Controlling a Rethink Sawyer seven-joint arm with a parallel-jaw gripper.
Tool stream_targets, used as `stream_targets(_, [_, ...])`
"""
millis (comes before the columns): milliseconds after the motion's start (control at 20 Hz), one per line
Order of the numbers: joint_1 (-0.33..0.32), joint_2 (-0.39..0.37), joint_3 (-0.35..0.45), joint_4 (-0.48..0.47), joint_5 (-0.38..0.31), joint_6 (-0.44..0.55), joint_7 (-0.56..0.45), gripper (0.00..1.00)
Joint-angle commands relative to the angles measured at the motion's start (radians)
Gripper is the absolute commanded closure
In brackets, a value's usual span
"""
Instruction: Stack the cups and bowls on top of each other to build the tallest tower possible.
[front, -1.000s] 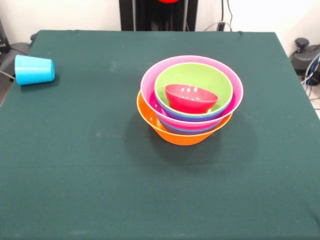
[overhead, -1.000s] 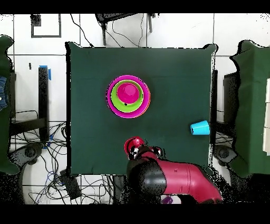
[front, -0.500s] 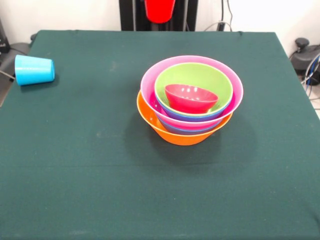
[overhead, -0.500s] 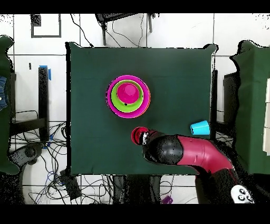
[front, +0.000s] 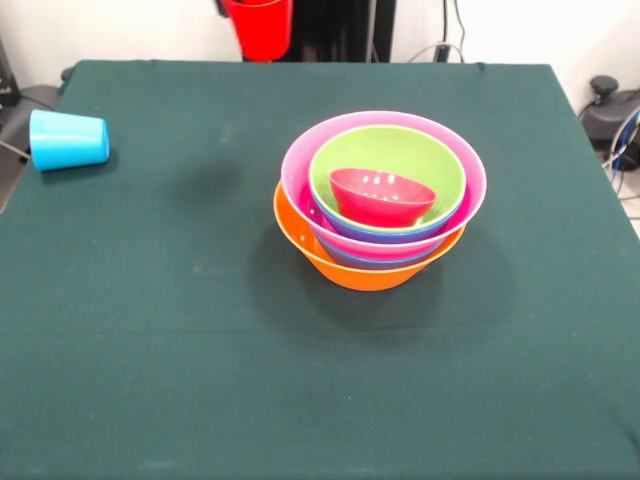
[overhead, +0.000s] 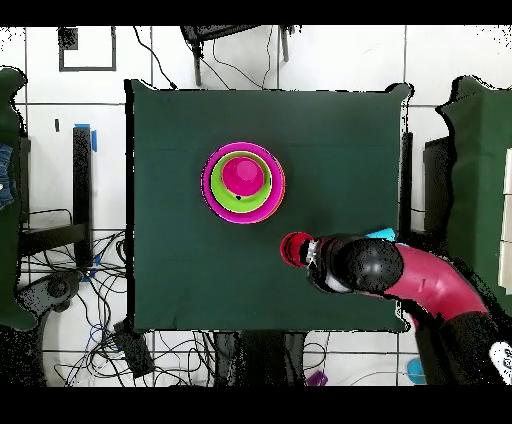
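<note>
A dark green table (front: 150, 330) carried the tower (front: 380, 200) near its middle: orange bowl (front: 350, 268) undermost, pink bowl (front: 300, 165), lime green bowl (front: 400, 150), small red bowl (front: 382, 195) innermost. The arm's hand (overhead: 310, 252) was clamped on a red cup (front: 259, 27) aloft above the far part of the table. A light blue cup (front: 68, 140) lay sideways at a side edge.

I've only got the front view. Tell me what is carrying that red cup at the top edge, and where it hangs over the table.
Observer: Overhead, the red cup sits at the tip of the red and black arm, which comes in low across one corner of the table.
Operator: Give me its place against the tower.
Observer: It is not above the tower. Overhead it hangs over bare cloth, clear of the tower's rim, between the tower and the light blue cup.
Operator: Check that blue cup from above.
Observer: Overhead, the arm covers most of it; only a sliver shows near the table's edge.
</note>
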Motion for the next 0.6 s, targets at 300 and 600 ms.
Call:
stream_targets(300, [-0.041, 0.149, 0.067, -0.27, -0.078, 0.243, -0.212, 1.0])
stream_targets(600, [-0.045, 0.188, 0.078, -0.364, -0.099, 0.34, -0.252, 1.0])
